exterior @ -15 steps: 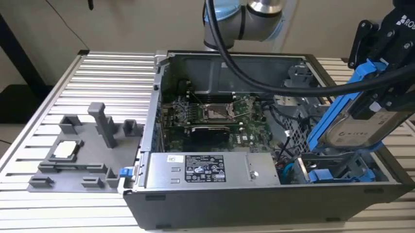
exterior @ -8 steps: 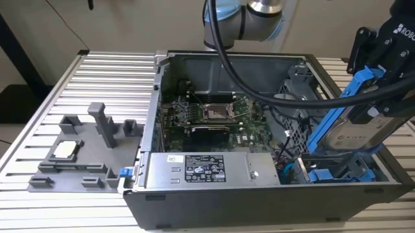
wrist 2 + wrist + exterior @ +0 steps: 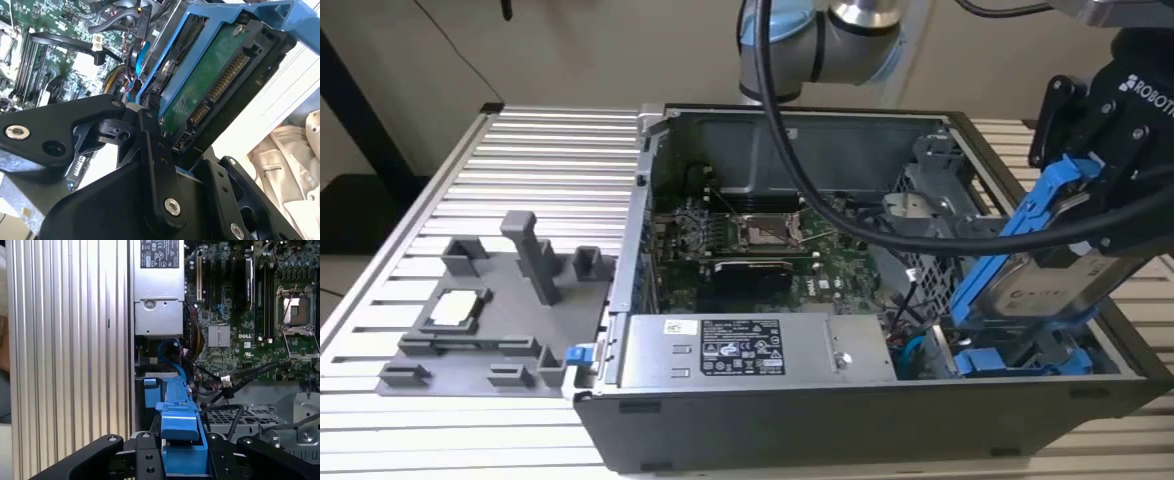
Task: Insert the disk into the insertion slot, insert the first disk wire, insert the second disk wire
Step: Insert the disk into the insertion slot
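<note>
My gripper (image 3: 1091, 185) is shut on the disk (image 3: 1042, 283), a silver-grey drive with a white label in a bright blue carrier. I hold it tilted, upper end at the fingers and lower end down by the insertion slot (image 3: 1051, 345) in the grey drive cage at the case's corner on the exterior view's right. The second wrist view shows the disk's green underside (image 3: 210, 85) with its connectors facing my black fingers (image 3: 155, 150). In the first wrist view the blue carrier (image 3: 180, 432) sits between the fingers of my gripper (image 3: 182, 460). A black wire with a pale plug (image 3: 225, 382) lies loose beside the cage.
The open case holds a motherboard (image 3: 761, 240) and a grey power supply (image 3: 720, 350). Another blue-fronted carrier (image 3: 987, 362) sits low in the cage. The arm's black cable (image 3: 854, 215) crosses above the board. A grey fixture plate (image 3: 480, 310) lies on the ribbed table (image 3: 400, 230).
</note>
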Controlling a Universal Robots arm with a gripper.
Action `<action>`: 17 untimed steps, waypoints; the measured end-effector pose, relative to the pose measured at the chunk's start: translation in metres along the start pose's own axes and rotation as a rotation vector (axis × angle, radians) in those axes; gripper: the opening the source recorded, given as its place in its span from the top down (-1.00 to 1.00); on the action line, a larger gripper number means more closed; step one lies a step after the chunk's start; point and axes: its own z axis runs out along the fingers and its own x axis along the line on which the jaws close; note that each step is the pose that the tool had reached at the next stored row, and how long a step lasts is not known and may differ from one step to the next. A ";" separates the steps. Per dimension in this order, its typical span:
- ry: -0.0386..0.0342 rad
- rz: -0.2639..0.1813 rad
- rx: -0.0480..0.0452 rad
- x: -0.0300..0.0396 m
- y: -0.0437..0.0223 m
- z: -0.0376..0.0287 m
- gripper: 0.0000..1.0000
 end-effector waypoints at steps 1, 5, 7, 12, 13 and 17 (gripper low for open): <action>0.0000 0.000 0.0000 0.0000 -0.0003 0.0018 0.34; 0.0001 -0.001 0.0000 0.0000 -0.0011 0.0084 0.34; -0.0001 -0.001 0.0000 -0.0001 -0.0016 0.0115 0.34; -0.0007 -0.001 0.0000 -0.0001 -0.0036 0.0177 0.34; -0.0008 -0.002 0.0000 -0.0001 -0.0042 0.0187 0.34; -0.0014 -0.002 0.0000 -0.0002 -0.0064 0.0236 0.34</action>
